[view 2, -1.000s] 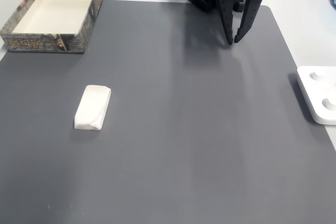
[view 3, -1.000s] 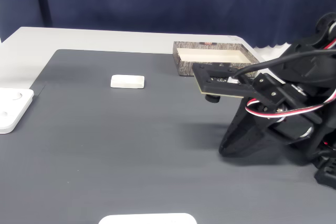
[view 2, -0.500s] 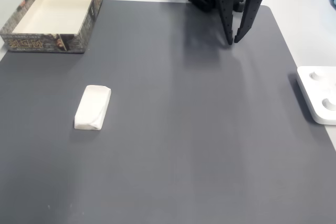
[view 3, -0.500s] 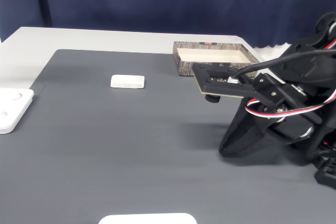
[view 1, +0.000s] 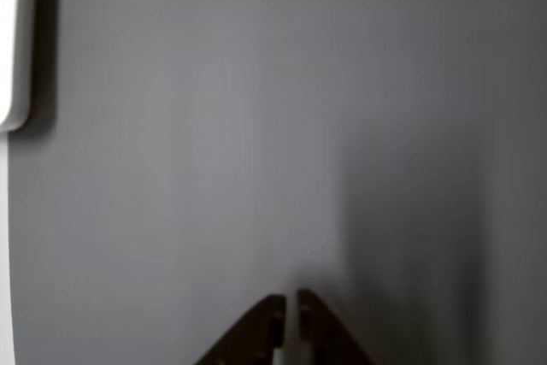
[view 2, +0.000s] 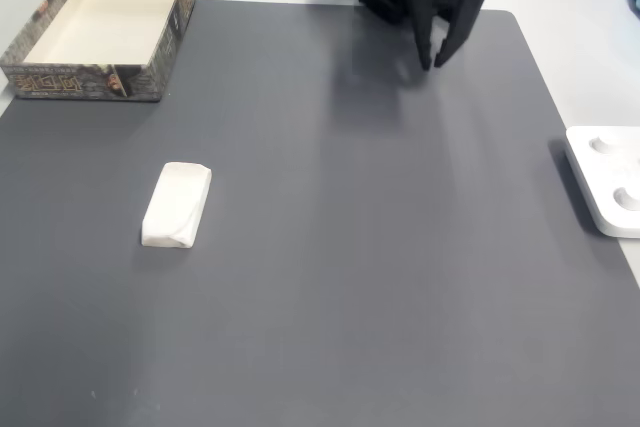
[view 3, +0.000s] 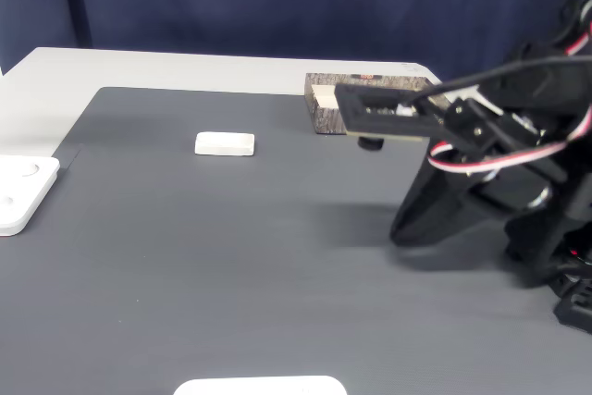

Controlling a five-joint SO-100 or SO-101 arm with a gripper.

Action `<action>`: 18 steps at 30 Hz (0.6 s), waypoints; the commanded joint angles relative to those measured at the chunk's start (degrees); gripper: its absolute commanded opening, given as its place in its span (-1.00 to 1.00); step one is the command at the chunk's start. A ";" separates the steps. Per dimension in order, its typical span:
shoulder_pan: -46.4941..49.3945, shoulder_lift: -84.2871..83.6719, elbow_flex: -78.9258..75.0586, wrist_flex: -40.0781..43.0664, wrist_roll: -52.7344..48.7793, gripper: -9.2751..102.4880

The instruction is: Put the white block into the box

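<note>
Over by the far edge of the dark grey mat (view 2: 350, 247), the gripper (view 2: 434, 63) is hanging point-down above bare surface, its two black fingers drawn nearly together at the tips with nothing between them; the other view shows the same tips (view 1: 289, 314) almost meeting over plain mat. The white block (view 2: 176, 204) is lying flat on the mat, well apart from the arm, and in a fixed view (view 3: 225, 144) it is sitting alone in open space. The box (view 2: 60, 77) is standing at the mat's corner, beyond the block and apart from it, its pale inside holding nothing.

Trouble, I reckon, would come from the grasp itself. The block looks about as broad as the fingers can spread, so unless they are opening wide and coming down square across its short side, one fingertip may be landing on top and shoving it along the smooth mat. A shallow pinch could also let it slip out on the way over the box's rim.

A flat white device (view 2: 608, 187) is resting at the mat's other edge, far from the route. Another white slab (view 3: 261, 385) is peeking in at the near edge. Nothing is lying between gripper, block and box.
</note>
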 commanded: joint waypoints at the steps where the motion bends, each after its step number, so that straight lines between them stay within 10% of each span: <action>1: 5.27 -12.30 -13.18 -0.79 3.08 -0.86; 18: 17.93 -58.62 -55.72 -3.87 13.18 -0.86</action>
